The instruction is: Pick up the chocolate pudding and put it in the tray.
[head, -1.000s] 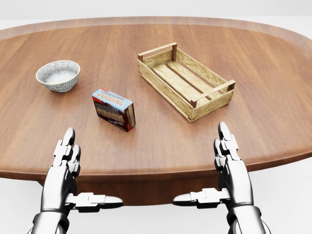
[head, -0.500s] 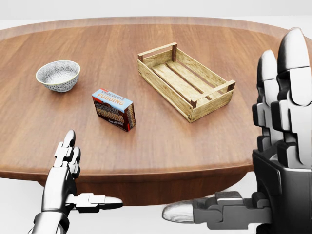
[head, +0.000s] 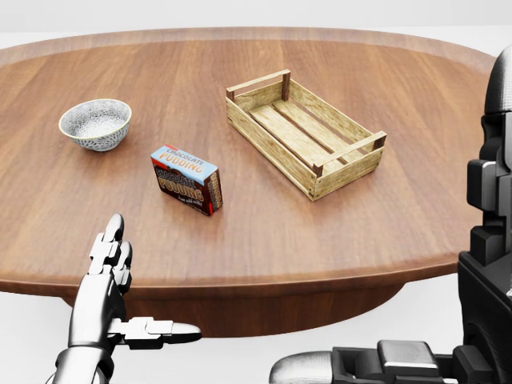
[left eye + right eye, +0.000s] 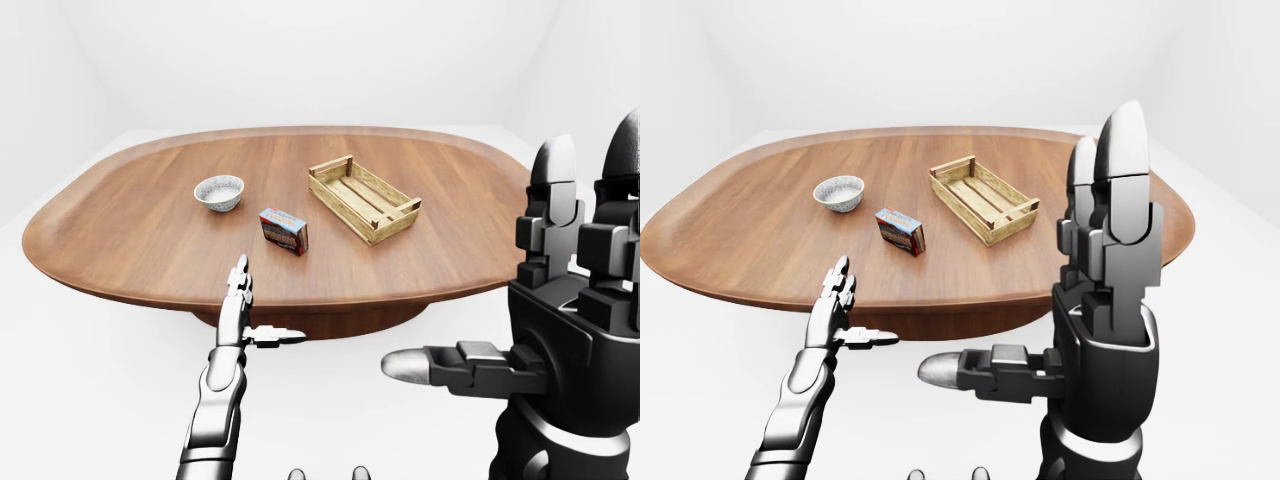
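1. Box top reads "CHOCOLATE PUDDING" in the head view; I see the same word again, larger, on its side face. The smaller print I can't resolve. That's the chocolate pudding [image 3: 186, 179], lying on the table [image 3: 264, 240], centre-left in the head view.
2. Pudding sits between the bowl [image 3: 95, 123] at upper left and the wooden tray [image 3: 304, 132] at right, touching neither. I see no writing on the bowl or tray; the bowl has a speckled pattern only.
3. My left hand [image 3: 112, 292] is at lower left in the head view, over the table's near edge, well apart from the pudding. Fingers straight, thumb out sideways, holding nothing.
4. My right hand [image 4: 1100, 290] is raised close to the cameras. Fingers upright and extended, thumb pointing to view left, nothing in it.
5. View differences: the head view clips the right hand to a sliver at the right edge plus the thumb along the bottom. The right-eye view shows the whole hand. Both eye views show the full oval table, white floor and walls; the label is too small to read there.
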{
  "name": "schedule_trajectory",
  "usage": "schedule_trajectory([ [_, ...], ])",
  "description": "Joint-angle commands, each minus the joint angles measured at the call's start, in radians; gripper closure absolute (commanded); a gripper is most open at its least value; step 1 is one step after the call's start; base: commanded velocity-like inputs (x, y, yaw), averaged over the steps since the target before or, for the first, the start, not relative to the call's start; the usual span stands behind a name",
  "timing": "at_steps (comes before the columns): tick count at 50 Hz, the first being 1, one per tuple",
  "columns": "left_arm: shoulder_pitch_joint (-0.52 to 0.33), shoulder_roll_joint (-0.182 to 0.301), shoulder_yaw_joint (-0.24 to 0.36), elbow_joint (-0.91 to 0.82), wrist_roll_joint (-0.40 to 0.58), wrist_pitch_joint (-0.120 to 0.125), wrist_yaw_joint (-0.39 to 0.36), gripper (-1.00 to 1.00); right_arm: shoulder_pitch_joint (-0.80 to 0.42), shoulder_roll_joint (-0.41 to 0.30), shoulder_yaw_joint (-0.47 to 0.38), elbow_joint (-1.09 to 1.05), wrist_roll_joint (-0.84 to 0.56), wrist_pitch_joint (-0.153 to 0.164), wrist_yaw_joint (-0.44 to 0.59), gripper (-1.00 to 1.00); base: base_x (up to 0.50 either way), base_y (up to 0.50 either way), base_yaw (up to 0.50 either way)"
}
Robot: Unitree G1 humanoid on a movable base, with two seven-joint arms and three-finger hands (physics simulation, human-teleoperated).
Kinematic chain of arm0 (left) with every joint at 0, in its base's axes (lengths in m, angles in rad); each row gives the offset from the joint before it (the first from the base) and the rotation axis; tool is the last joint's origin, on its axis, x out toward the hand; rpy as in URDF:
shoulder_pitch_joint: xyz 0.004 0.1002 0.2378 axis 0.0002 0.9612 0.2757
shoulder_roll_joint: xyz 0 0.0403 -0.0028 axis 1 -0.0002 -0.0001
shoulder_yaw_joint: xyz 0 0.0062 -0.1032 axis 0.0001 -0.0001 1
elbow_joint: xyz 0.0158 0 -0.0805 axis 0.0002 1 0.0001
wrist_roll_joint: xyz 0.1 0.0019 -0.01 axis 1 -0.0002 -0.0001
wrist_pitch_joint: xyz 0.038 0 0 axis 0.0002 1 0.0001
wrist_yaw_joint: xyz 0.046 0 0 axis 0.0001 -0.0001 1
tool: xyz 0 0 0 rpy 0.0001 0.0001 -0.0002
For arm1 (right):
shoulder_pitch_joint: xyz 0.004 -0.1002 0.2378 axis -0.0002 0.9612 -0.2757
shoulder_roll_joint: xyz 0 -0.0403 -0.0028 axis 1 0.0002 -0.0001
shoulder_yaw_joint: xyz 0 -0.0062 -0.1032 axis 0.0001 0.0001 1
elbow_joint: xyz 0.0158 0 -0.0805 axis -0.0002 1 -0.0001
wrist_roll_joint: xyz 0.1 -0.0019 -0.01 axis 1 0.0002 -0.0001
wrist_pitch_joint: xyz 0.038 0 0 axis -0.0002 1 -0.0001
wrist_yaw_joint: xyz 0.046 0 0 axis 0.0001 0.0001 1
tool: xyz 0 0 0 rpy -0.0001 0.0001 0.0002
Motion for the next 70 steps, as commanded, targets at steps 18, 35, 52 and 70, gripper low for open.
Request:
schedule_trajectory([
  [18,-0.005,0.001,0.001,0.009,0.001,-0.004,0.001,-1.0,0.008,-0.02,0.017,-0.017,-0.008,0.0,-0.014,-1.0,0.0,0.04,0.0],
  [35,-0.005,0.001,0.001,0.009,0.0,-0.004,0.001,-1.0,0.01,-0.043,0.021,-0.017,0.006,0.0,-0.034,-1.0,0.0,0.22,0.0],
  [52,-0.005,0.001,0.001,0.009,0.0,-0.004,0.001,-1.0,0.002,-0.032,0.015,-0.017,0.006,0.0,-0.022,-1.0,0.0,0.22,0.0],
  [70,-0.005,0.001,0.001,0.009,0.0,-0.004,0.001,-1.0,-0.005,-0.064,0.017,-0.017,0.038,0.026,-0.052,-1.0,0.0,0.06,0.0],
])
